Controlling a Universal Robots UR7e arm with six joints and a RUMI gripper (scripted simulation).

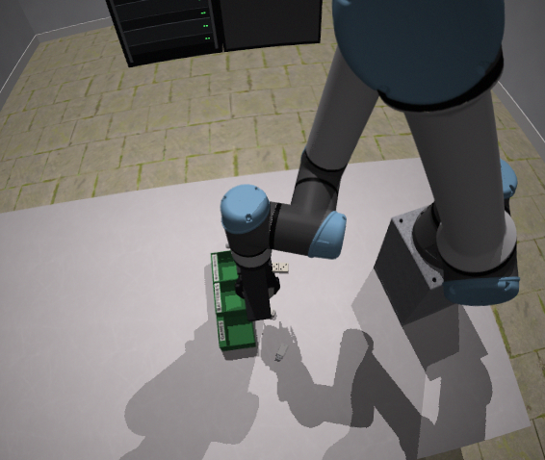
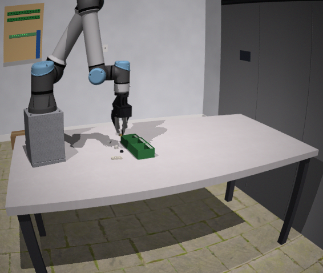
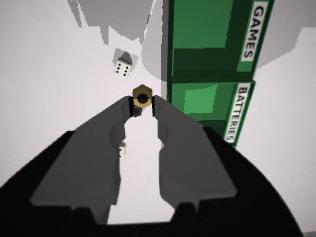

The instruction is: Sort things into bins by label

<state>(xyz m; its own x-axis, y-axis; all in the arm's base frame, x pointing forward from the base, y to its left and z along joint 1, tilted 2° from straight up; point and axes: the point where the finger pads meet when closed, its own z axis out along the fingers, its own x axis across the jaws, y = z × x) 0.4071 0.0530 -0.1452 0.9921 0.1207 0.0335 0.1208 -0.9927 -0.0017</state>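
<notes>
My gripper is shut on a brass hex nut, held above the table beside the long side of the green bins. The three joined bins stand upright. Two labels read GAMES and BATTERIES; the third is too blurred to read. A white die lies beside the bins. A domino lies flat. A small black thing lies between die and domino. A grey stick, perhaps a USB stick, lies past the GAMES end. The arm partly hides the bins in the top view.
The arm's grey pedestal stands on the table, on the side of the loose things away from the bins. The arm's shadow falls across the table around the grey stick.
</notes>
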